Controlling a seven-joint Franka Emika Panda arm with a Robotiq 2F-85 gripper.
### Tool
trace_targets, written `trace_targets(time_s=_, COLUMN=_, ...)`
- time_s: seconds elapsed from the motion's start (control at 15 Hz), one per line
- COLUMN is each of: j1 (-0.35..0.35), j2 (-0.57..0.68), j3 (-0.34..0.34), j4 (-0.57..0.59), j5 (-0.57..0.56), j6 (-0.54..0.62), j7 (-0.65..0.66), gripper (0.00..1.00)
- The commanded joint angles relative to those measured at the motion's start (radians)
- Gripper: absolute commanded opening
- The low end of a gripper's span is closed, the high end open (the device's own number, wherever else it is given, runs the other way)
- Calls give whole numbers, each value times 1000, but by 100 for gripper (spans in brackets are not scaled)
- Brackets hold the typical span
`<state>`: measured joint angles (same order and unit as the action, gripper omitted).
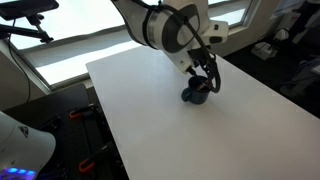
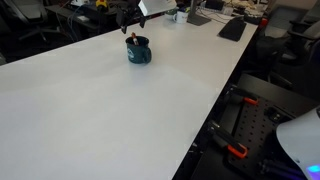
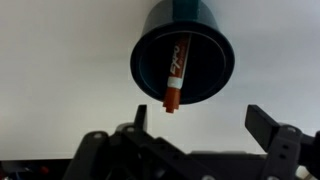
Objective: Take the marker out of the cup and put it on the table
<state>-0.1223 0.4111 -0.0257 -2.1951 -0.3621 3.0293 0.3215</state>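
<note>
Two fingers of the gripper stand spread wide apart in the wrist view, one at each lower side of the picture. Nothing lies between them, so the gripper pinches nothing.

Straight ahead of that gap sits the cup, dark blue-grey and round, seen from above with its mouth facing the camera. Inside it leans the marker, a red-orange stick with a pale label along its body. Its darker end reaches past the rim on the side nearest the gripper and points toward the space between the fingers, clear of both.

In an exterior view the gripper hangs just above the cup, under the white wrist of the arm. Neither finger touches the rim. In an exterior view the marker shows only as a small red tip standing out of the cup, directly beneath the gripper.

The cup stands upright on the tabletop, which is white and plain and spreads out on every side of the gripper. The marker is in the cup, not on the tabletop.
</note>
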Motion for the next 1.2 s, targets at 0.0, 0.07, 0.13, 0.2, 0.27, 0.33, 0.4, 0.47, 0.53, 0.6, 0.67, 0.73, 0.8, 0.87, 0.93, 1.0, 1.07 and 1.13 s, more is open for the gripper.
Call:
trace_targets(time_s=0.0, j1=19, j2=64, j3=-32, j4=70, j5=-1, j6=54, j7=34, gripper=100)
trace_targets(time_s=0.07, j1=19, j2=77, j3=-37, j4=84, j5=2, j6=57, j7=34, gripper=100)
trace_targets(time_s=0.13, j1=23, j2=88, j3=-46, j4=98, j5=5, j6=56, j7=40, gripper=100)
trace_targets(time_s=0.2, j1=25, j2=99, j3=-53, j4=112, j5=9, j6=51, j7=48, gripper=100)
trace_targets(time_s=0.27, j1=27, j2=108, j3=-59, j4=121, j5=14, j6=42, j7=64, gripper=100)
trace_targets(time_s=0.33, j1=26, j2=114, j3=-58, j4=126, j5=20, j6=26, j7=76, gripper=100)
trace_targets(time_s=0.4, j1=69, j2=113, j3=-88, j4=118, j5=141, j6=9, j7=-2, gripper=100)
trace_targets(time_s=0.47, j1=74, j2=117, j3=-92, j4=118, j5=176, j6=-3, j7=-2, gripper=100)
trace_targets(time_s=0.53, j1=76, j2=119, j3=-88, j4=118, j5=222, j6=-19, j7=-23, gripper=100)
trace_targets(time_s=0.6, j1=79, j2=120, j3=-85, j4=117, j5=258, j6=-31, j7=-37, gripper=100)
trace_targets(time_s=0.67, j1=84, j2=122, j3=-84, j4=120, j5=290, j6=-45, j7=-46, gripper=100)
trace_targets(time_s=0.73, j1=92, j2=124, j3=-89, j4=121, j5=314, j6=-52, j7=-50, gripper=100)
trace_targets(time_s=0.8, j1=97, j2=126, j3=-92, j4=123, j5=331, j6=-59, j7=-51, gripper=100)
trace_targets(time_s=0.87, j1=98, j2=126, j3=-90, j4=124, j5=344, j6=-72, j7=-54, gripper=100)
trace_targets(time_s=0.93, j1=100, j2=127, j3=-89, j4=127, j5=356, j6=-89, j7=-55, gripper=100)
trace_targets(time_s=1.0, j1=99, j2=127, j3=-88, j4=129, j5=365, j6=-107, j7=-55, gripper=100)
trace_targets(time_s=1.07, j1=98, j2=127, j3=-86, j4=133, j5=373, j6=-130, j7=-55, gripper=100)
trace_targets(time_s=1.13, j1=97, j2=128, j3=-86, j4=140, j5=376, j6=-142, j7=-56, gripper=100)
